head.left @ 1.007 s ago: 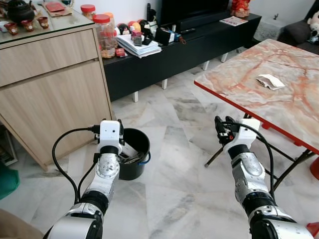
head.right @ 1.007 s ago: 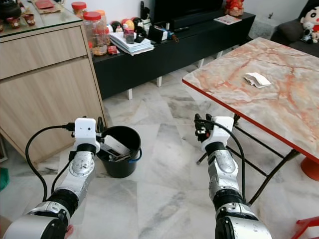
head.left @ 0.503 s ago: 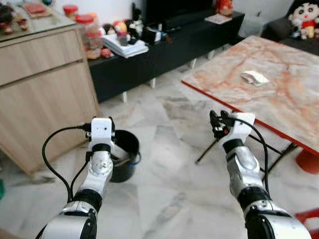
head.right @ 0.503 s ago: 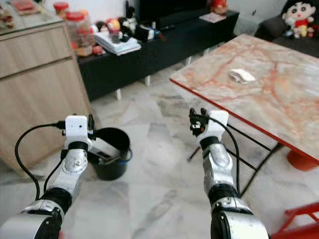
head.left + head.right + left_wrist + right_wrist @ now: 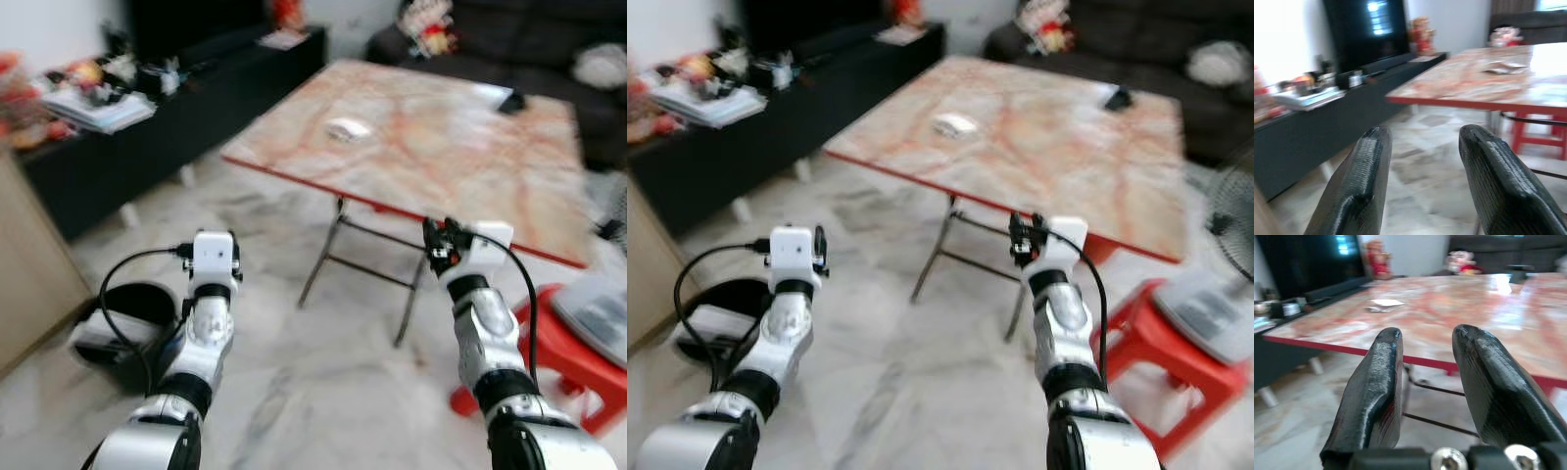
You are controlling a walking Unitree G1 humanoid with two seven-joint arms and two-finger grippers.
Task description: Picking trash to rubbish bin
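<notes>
Both tools, left tool [image 5: 235,257] and right tool [image 5: 438,238], are hovering raised, parted and empty; white trash [image 5: 348,128], seemingly crumpled, is lying on the worktop [image 5: 470,166].

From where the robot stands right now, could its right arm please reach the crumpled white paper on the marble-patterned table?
Probably not yet. The crumpled white paper lies far across the red-edged marble-patterned table, while the right tool, open and empty, hovers short of the near edge. Nothing blocks the way; stepping closer should do it.
</notes>
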